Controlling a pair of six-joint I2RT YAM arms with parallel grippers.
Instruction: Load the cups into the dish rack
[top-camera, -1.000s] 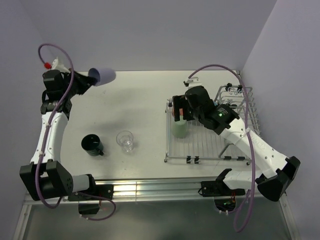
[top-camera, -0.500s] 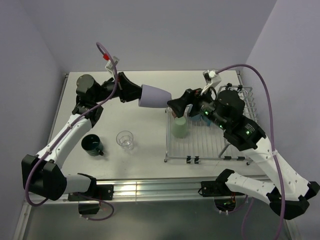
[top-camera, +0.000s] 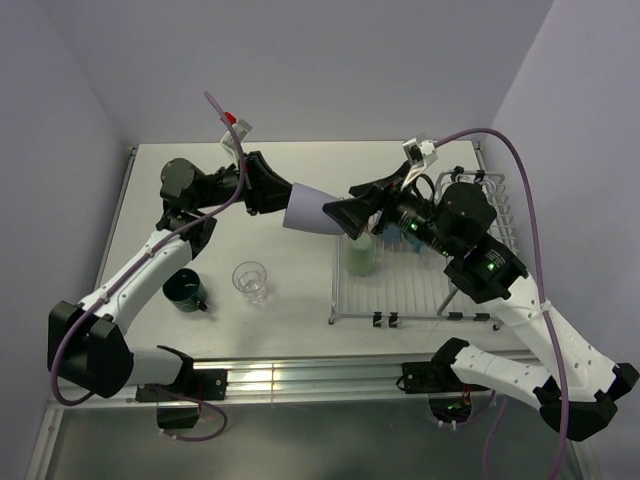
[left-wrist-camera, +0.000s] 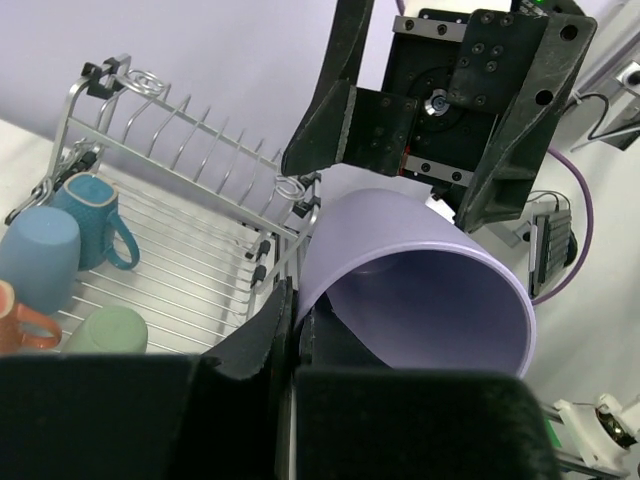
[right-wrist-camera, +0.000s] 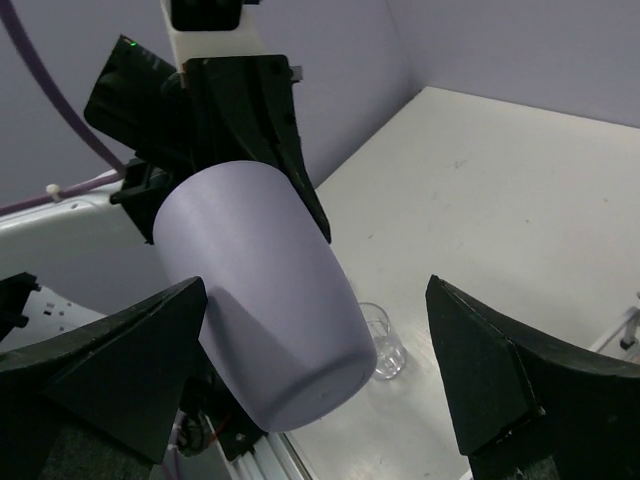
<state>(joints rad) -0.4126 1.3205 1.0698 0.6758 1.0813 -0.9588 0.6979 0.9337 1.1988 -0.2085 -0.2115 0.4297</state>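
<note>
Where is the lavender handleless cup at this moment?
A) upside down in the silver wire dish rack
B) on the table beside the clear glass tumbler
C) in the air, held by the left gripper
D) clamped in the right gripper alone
C: the left gripper pinches the rim of the lavender cup, which hangs sideways in the air between the open fingers of the right gripper.

My two white-shelled arms (top-camera: 140, 272) carry black joints (top-camera: 85, 352), looping purple cables (top-camera: 543, 250), green status lights (top-camera: 490, 262), and black wedge-shaped gripper fingers (right-wrist-camera: 105, 370).
</note>
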